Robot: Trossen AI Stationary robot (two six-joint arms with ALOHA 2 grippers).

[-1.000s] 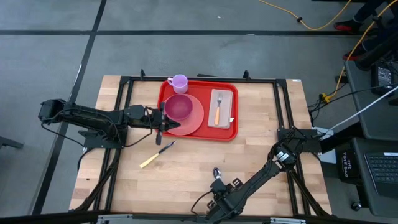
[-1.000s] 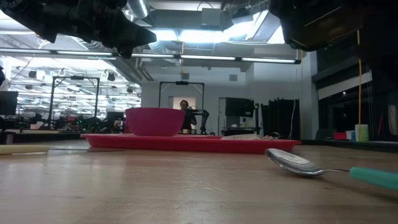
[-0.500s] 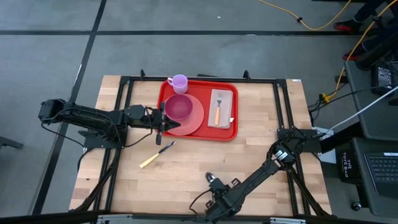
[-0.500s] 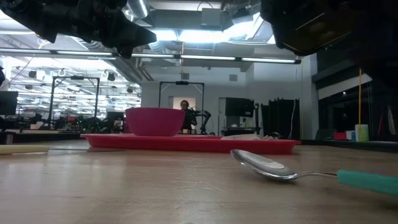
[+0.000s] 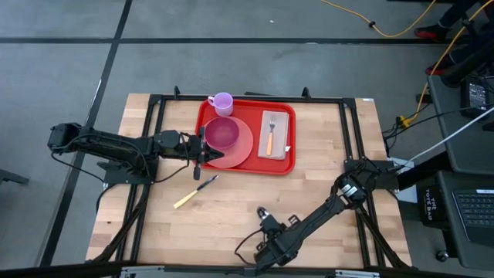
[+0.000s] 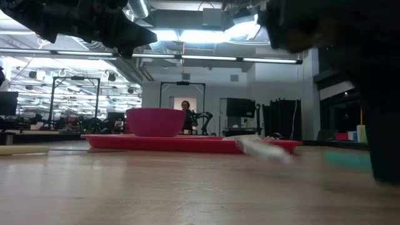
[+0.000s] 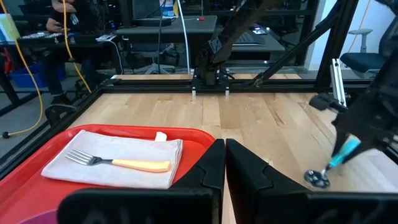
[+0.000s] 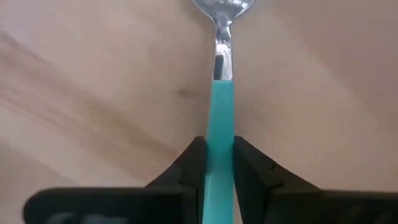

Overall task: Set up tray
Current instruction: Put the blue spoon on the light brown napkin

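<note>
Right gripper (image 8: pixel 217 163) clamped on teal spoon (image 8: pixel 219 106), left gripper (image 7: pixel 224 163) closed beside red tray (image 5: pixel 289 166), knife (image 5: pixel 194 192) nearby

One tray (image 5: pixel 290 164), one fork (image 5: pixel 271 135), one spoon (image 8: pixel 219 93)

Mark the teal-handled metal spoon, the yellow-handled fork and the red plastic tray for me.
teal-handled metal spoon (image 8: pixel 219 115): right wrist view, on the teal handle.
yellow-handled fork (image 7: pixel 140 165): left wrist view, on the handle.
red plastic tray (image 5: pixel 247 105): high view, on the far rim.
</note>
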